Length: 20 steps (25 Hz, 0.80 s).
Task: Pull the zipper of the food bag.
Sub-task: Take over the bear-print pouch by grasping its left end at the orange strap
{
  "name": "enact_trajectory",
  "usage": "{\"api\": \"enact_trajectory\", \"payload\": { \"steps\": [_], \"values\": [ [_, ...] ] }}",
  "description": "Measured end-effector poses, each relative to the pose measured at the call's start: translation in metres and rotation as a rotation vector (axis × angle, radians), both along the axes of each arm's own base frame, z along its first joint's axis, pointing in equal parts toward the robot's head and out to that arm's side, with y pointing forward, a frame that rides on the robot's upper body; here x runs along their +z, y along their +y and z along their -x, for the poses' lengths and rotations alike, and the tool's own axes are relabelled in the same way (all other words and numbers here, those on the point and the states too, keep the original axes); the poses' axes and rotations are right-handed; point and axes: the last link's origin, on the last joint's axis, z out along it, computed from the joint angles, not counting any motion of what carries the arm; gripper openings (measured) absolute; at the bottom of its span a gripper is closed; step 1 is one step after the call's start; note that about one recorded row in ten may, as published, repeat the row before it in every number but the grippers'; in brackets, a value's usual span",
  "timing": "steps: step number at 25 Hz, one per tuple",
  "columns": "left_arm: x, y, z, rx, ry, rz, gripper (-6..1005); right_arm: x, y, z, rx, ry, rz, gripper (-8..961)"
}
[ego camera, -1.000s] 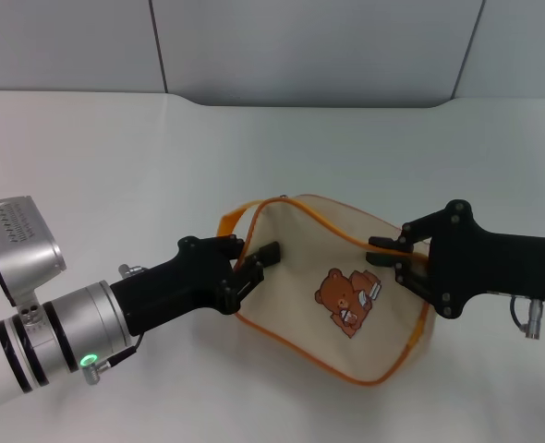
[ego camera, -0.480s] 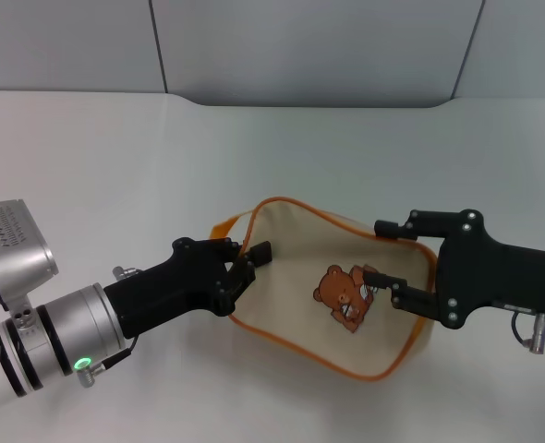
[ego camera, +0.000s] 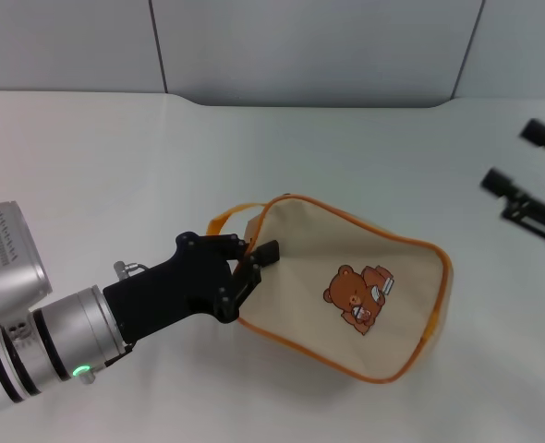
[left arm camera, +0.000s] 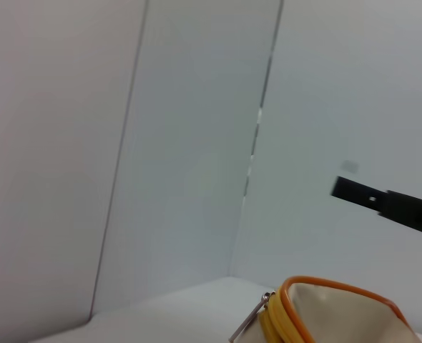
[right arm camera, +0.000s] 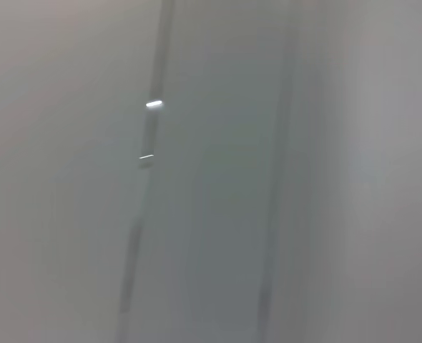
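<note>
The cream-beige food bag (ego camera: 309, 268) with orange piping and a brown bear print (ego camera: 360, 297) lies in the middle of the white table. My left gripper (ego camera: 252, 261) is shut on the bag's left end, by the orange strap handle (ego camera: 224, 220). The left wrist view shows the bag's orange-trimmed edge (left arm camera: 318, 296) and the zipper's silvery pull tab (left arm camera: 252, 323) beside it. My right gripper (ego camera: 517, 159) is open and empty, raised at the far right, well clear of the bag. It also shows far off in the left wrist view (left arm camera: 386, 206).
The white table (ego camera: 115, 166) stretches around the bag. A grey panelled wall (ego camera: 300, 46) stands behind it. The right wrist view shows only blurred grey wall.
My right gripper let go of the bag's right end and pulled away up and to the far right. The bag's right end shifted right. My left gripper closed on the bag's left end.
</note>
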Motion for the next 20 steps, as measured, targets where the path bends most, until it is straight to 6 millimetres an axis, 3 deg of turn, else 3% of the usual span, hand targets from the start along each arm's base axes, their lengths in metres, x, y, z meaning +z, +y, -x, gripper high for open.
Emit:
{"api": "enact_trajectory", "payload": {
  "steps": [10,13,20],
  "values": [
    [0.01,0.004,-0.017,-0.232,0.042,-0.122,59,0.014,0.0,-0.014,-0.091,0.046,-0.118,768],
    [0.015,0.006,-0.024,-0.351,0.074,-0.202,59,0.007,-0.001,-0.013,-0.074,0.021,-0.136,768],
    [0.016,0.017,-0.038,-0.46,0.109,-0.27,59,-0.034,-0.007,0.002,0.056,-0.076,-0.201,768]
  ]
}}
